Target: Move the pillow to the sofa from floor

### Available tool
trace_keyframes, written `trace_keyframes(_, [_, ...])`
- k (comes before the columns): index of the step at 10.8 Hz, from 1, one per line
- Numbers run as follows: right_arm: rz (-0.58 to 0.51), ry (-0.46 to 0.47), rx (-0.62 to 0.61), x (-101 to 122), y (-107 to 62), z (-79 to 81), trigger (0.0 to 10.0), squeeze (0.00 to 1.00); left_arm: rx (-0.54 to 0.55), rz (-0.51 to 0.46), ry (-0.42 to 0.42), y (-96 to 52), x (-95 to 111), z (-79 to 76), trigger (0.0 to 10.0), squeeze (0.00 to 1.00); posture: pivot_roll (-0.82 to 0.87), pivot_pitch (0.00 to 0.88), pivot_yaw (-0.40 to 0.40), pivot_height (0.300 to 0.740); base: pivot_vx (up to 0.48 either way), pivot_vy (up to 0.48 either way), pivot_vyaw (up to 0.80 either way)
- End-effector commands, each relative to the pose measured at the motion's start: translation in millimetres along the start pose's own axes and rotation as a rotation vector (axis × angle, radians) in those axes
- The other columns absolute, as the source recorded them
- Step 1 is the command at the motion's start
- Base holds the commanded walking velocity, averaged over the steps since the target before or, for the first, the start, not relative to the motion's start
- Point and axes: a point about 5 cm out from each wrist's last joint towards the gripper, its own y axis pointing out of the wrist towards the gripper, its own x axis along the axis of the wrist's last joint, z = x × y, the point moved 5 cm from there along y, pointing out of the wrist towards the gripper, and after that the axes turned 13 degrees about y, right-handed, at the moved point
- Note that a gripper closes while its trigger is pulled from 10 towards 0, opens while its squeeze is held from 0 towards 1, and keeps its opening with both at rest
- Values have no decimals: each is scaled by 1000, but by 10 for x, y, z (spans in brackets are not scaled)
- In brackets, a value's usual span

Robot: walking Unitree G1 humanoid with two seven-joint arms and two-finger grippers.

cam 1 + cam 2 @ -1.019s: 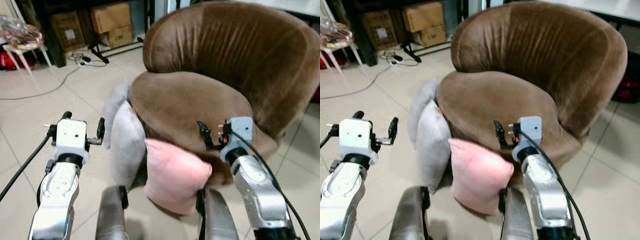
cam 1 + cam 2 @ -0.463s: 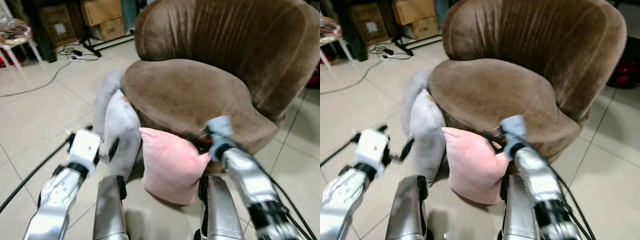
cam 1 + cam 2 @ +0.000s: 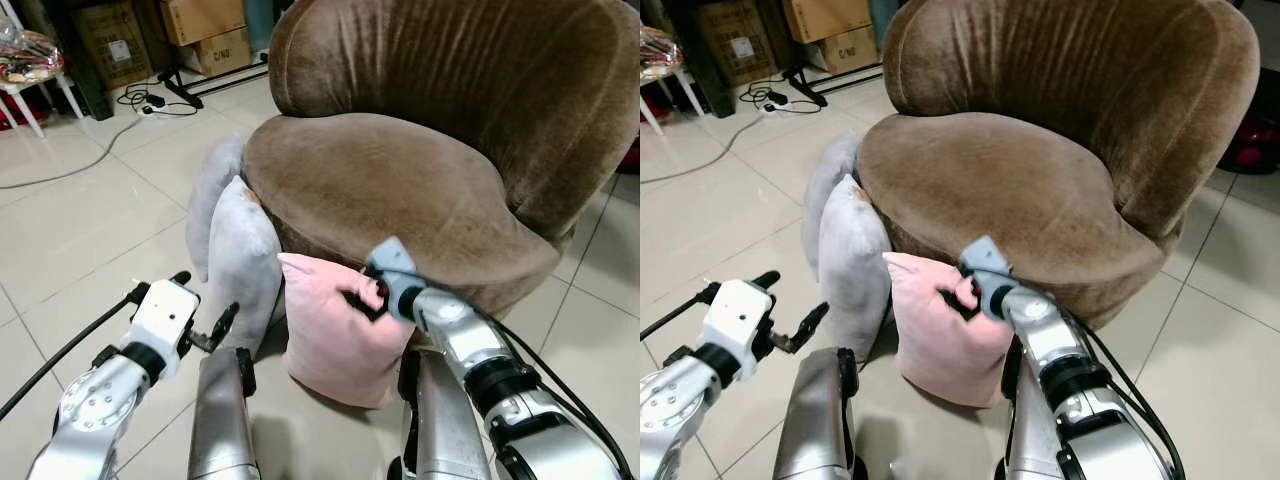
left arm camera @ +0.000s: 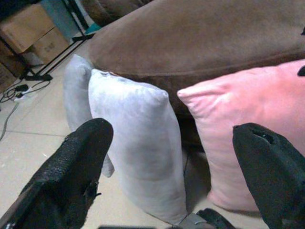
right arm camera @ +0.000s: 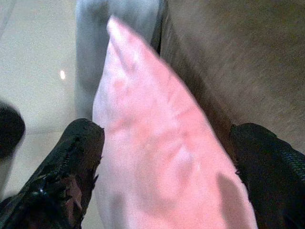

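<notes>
Both arms are lower and further forward than a second ago, and the right one has gone from hovering over the seat edge to straddling the pillow's top edge.

On the left, the left gripper [image 3: 205, 325] hangs near the pale grey plush cushion [image 3: 248, 265], its two black fingers [image 4: 71, 176] spread wide and closing on nothing. That grey cushion stands on edge on the cream tiled floor [image 3: 90, 220], leaning against the base of the chair, with a second grey cushion [image 3: 212, 190] tucked behind it.

Just beside it stands the soft pink square pillow [image 3: 338, 320], also on edge on the floor and leaning on the front of the brown velvet tub-shaped sofa chair [image 3: 400, 190]. The right gripper [image 3: 368, 292] is at the pillow's upper edge, fingers [image 5: 71, 162] parted on either side of the pink fabric. The wrist picture is a little blurred, so contact is likely but not certain, and the fingers have not yet closed.

So the task looks barely begun: the reach is made, but the pinch, the lift and the placing on the brown seat all remain.
</notes>
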Motion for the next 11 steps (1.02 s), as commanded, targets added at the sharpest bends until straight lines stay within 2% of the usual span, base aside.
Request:
trace_keyframes(1, [14,-84,25,58,47,57,10000,1000,-10,-2,18,-30,29,13,10000,0,14,34,38,441,0,0,0])
trace_keyframes(3, [44,-151,-17,50,126,80,10000,1000,-26,0,22,-54,33,10,10000,0,19,47,41,441,0,0,0])
trace_keyframes(4, [102,-231,-81,-27,187,86,10000,0,-70,5,14,-88,38,-35,10000,0,27,61,42,441,0,0,0])
trace_keyframes(6, [201,-394,-155,-197,206,58,10000,0,-201,27,-37,-195,4,-197,10000,0,24,73,38,441,0,0,0])
trace_keyframes(8, [176,-411,-300,-133,181,-95,10000,0,-255,37,-53,-251,-6,-255,10000,0,30,79,34,441,0,0,0])
trace_keyframes(9, [190,-419,-330,-148,173,-122,10000,0,-261,40,-52,-259,-3,-255,10000,0,34,80,33,441,0,0,0])
trace_keyframes(11, [287,-465,-139,-436,224,177,10000,0,-286,49,-54,-295,-8,-271,10000,0,40,77,25,441,0,0,0])
